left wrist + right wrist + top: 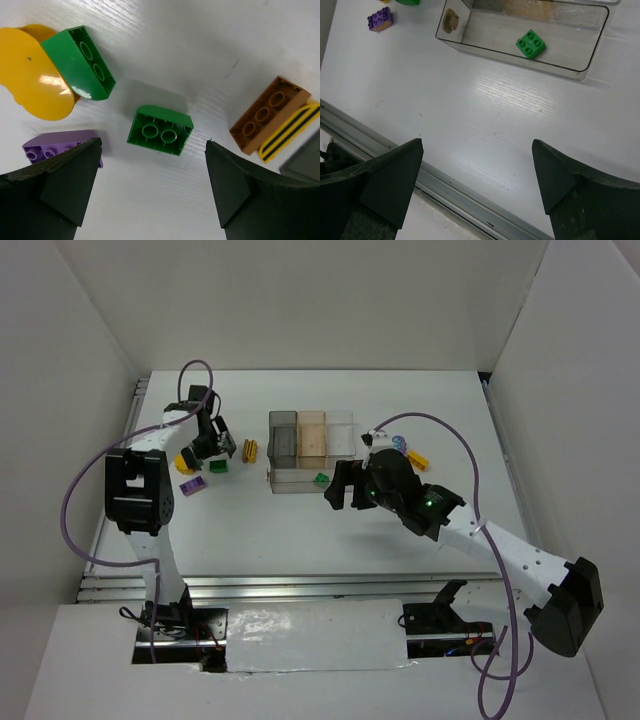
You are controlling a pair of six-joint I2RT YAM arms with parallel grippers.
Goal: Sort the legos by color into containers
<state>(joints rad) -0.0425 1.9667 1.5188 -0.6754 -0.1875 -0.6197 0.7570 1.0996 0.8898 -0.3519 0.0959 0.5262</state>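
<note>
1. Two tools, both spread wide and holding nothing. Your left tool [152, 150] hangs low over the left-hand cluster, and your right tool [477, 145] hovers above bare table [495, 125] in front of the tray [340, 420].
2. One green brick [160, 131] sits right between your left fingers, hollow underside toward the wrist camera and touching neither finger.
3. Around it you have a second green brick [80, 62] leaning on a yellow piece [35, 75], and a purple brick [55, 147] just beside the left finger. An orange-brown brick [265, 117] off to the right touches a yellow striped piece [290, 132].
4. Over at the tray, a small green brick [530, 43] already lies studs-up in the long clear compartment [510, 55].
5. Handling, as I judge it:
   - These bricks are light, rigid and glossy, so they will likely skid or pop out under an off-centre pinch.
   - Take the centred brick across its two flat parallel sides, not over the rounded edge.
6. As for the surface, the table is smooth and white, so bricks should slide easily.
7. White walls [90, 330] enclose the room on three sides, with only a narrow gap between cluster and tray. Watch the purple brick, because closing could nudge it.
</note>
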